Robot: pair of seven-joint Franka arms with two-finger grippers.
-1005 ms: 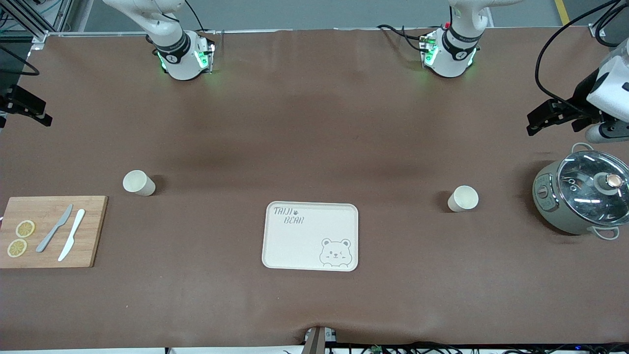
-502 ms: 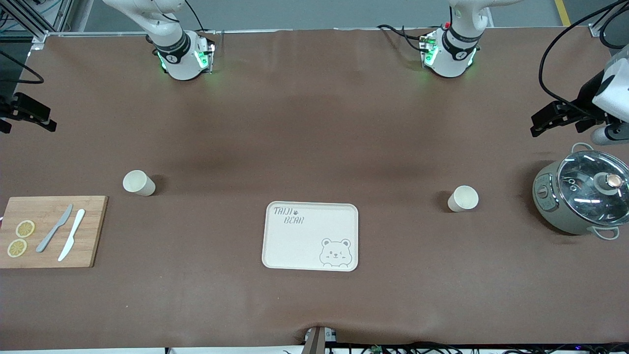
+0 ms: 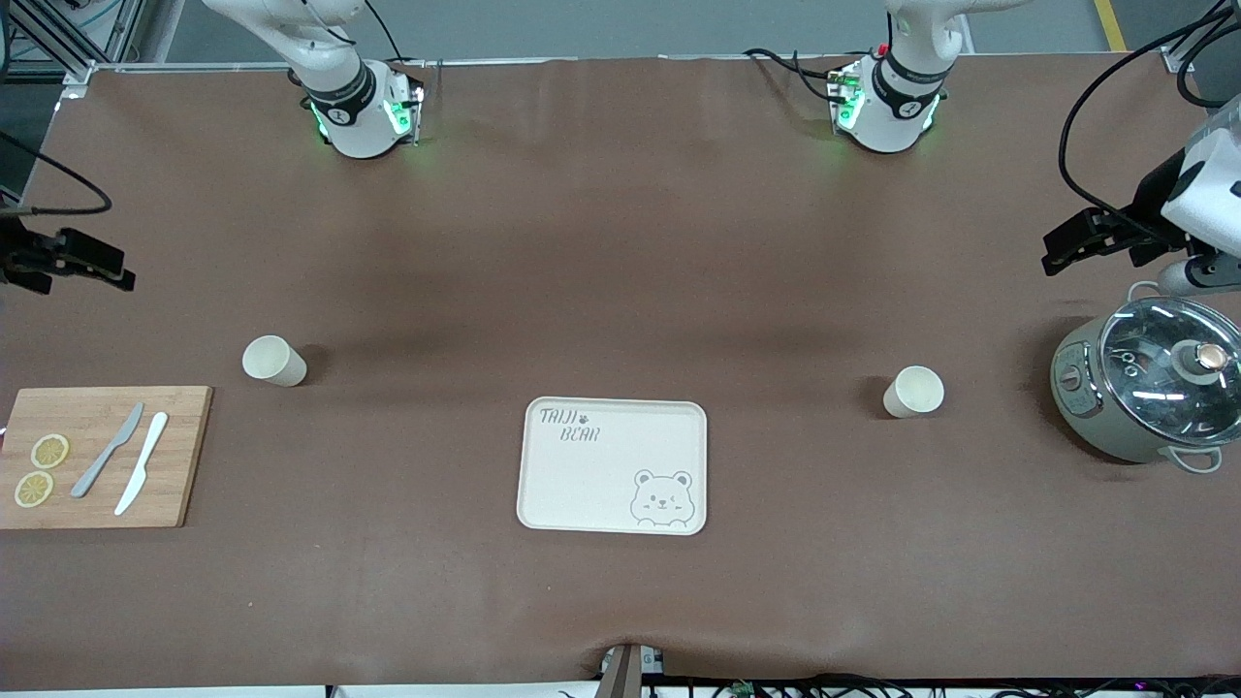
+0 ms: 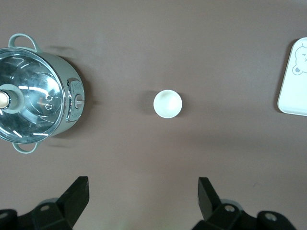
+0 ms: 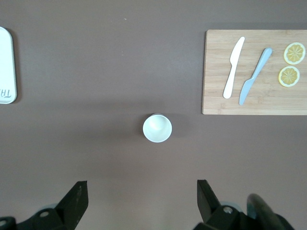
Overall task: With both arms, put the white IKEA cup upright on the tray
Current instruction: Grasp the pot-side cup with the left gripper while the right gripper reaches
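Note:
Two white cups stand mouth up on the brown table, one (image 3: 274, 361) toward the right arm's end, the other (image 3: 913, 392) toward the left arm's end. The cream bear tray (image 3: 601, 480) lies bare between them, nearer the front camera. My left gripper (image 3: 1074, 242) hangs open over the table beside the pot; its wrist view looks down on the cup (image 4: 167, 103) ahead of its spread fingers (image 4: 143, 188). My right gripper (image 3: 89, 271) hangs open over the table's end; a cup (image 5: 157, 128) shows ahead of it (image 5: 142, 189). Neither gripper holds anything.
A grey pot with a glass lid (image 3: 1149, 388) stands at the left arm's end. A wooden cutting board (image 3: 175, 485) with two knives and two lemon slices lies at the right arm's end, close to the cup there. The tray's edge shows in both wrist views.
The right gripper has moved in from the table's end toward the cup on its side. The left gripper has barely shifted. Cups and tray have not moved.

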